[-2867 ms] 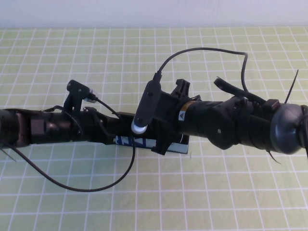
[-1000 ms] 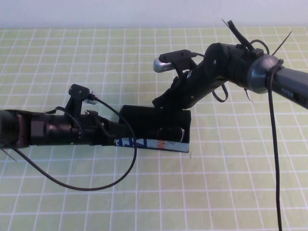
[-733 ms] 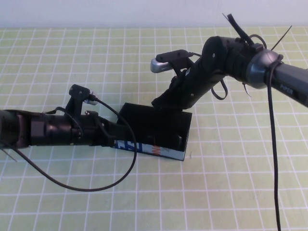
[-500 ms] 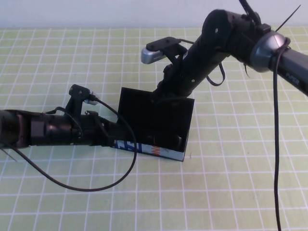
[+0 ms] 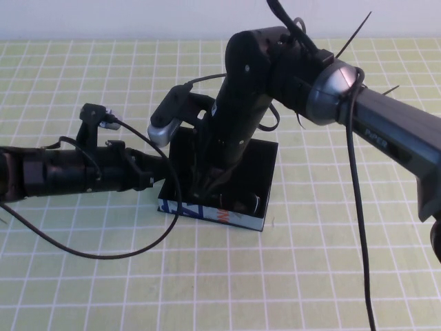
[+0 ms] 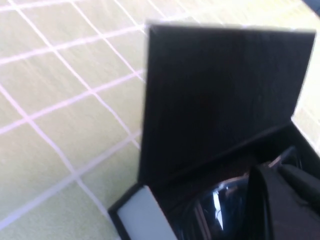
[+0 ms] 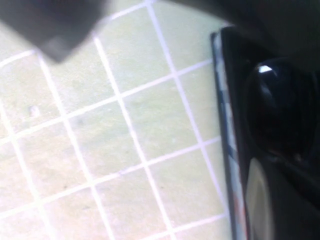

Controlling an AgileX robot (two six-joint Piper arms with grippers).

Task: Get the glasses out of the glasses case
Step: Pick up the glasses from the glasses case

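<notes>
Glasses case [image 5: 238, 219] lies mid-bench [image 5: 289, 283], its printed side nearest and flap lid [image 6: 215, 90] standing open; the glasses [image 5: 247, 204] sit inside. Right claw [image 5: 207, 187] dips into the case, clenched, touching the glasses. Left claw [image 5: 155, 169] sits against the case's left end; it is shut and empty.

You're looking down on a table [image 5: 83, 276] covered in a pale yellow-green cloth with a white square grid, filling nearly the whole frame, a plain whitish wall [image 5: 103, 17] across the top edge, soft even light, faint shadows.
</notes>
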